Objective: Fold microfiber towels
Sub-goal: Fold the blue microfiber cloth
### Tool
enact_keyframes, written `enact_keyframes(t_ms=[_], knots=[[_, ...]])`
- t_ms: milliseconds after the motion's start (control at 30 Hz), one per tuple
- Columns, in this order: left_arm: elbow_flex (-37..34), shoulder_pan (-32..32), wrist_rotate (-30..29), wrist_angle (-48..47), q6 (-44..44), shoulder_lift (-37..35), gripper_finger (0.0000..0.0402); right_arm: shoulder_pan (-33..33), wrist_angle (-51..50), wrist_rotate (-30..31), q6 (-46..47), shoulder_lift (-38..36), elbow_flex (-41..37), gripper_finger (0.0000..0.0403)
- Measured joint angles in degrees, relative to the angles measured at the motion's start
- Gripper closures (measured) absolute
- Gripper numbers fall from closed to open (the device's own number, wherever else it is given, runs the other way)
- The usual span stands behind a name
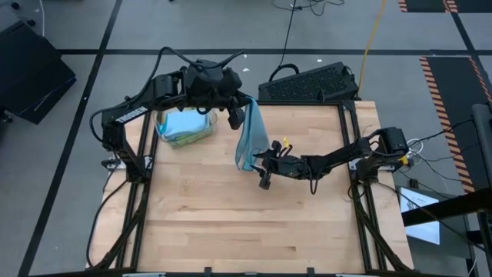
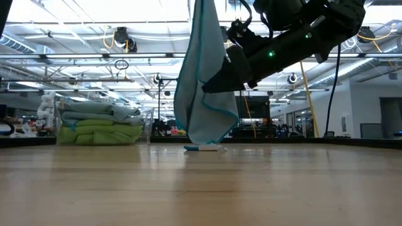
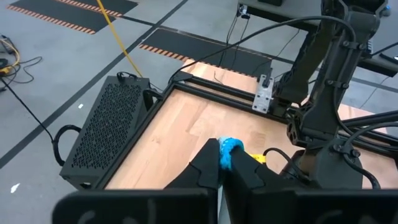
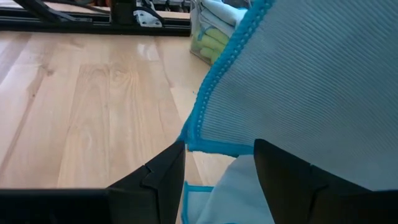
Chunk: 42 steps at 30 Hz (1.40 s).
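A light blue microfiber towel hangs from my left gripper, which is shut on its top, high over the table's far middle. The towel's lowest tip reaches the tabletop. My right gripper stands open beside the towel's lower part. In the right wrist view its two fingers sit on either side of the towel's hemmed lower edge. More folded blue and green towels lie stacked in a clear bin at the far left. My left gripper pinches a small bunch of the towel's top edge between its two shut fingers, slanting down from the far left. The towel hangs slack below the fingers in loose vertical folds, its lowest tip on the table. Whether my right gripper touches the hem, I cannot tell.
A black perforated box sits just beyond the table's far edge. The clear bin stands at the far left. Bare wood fills the near half of the table.
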Motion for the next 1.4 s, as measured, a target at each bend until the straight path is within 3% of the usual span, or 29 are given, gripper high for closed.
enact_keyframes(t_ms=[300, 433, 667, 800, 967, 1133, 1267, 1400], knots=[[0.0, 0.0, -0.61, 0.0, -0.4, 0.0, 0.039, -0.15, 0.43, -0.02, 0.35, 0.0, 0.0, 0.0228], [0.0, -0.02, -0.62, 0.0, -0.83, 0.0, 0.0397, -0.42, 0.47, -0.03, 1.68, 0.0, 0.0, 0.027], [0.0, -0.02, -1.02, -0.2, -1.46, 0.0, 0.0391, -0.44, 0.43, -0.12, 3.95, 0.0, 0.0, 0.0386], [0.0, -0.02, -1.05, -1.04, -1.46, 0.0, 0.0396, -0.44, -1.43, -0.31, 6.78, -1.89, 0.0, 0.0395], [0.0, -0.02, -1.02, -4.08, -1.5, -0.1, 0.0392, -0.44, -11.49, -0.59, 10.37, -10.48, -0.02, 0.04], [0.0, -0.94, 2.27, -5.85, -2.16, -1.65, 0.0393, -0.69, -22.65, -1.72, 14.09, -26.04, 0.52, 0.0401], [0.09, -2.77, 3.59, -6.11, -2.14, -2.62, 0.0393, -3.55, -39.51, -3.75, 21.24, -36.42, 7.95, 0.0402], [0.0, -3.61, 3.6, -6.26, -1.46, -3.34, 0.0395, -8.75, -55.8, -7.18, 25.74, -40.33, 17.76, 0.0402]])
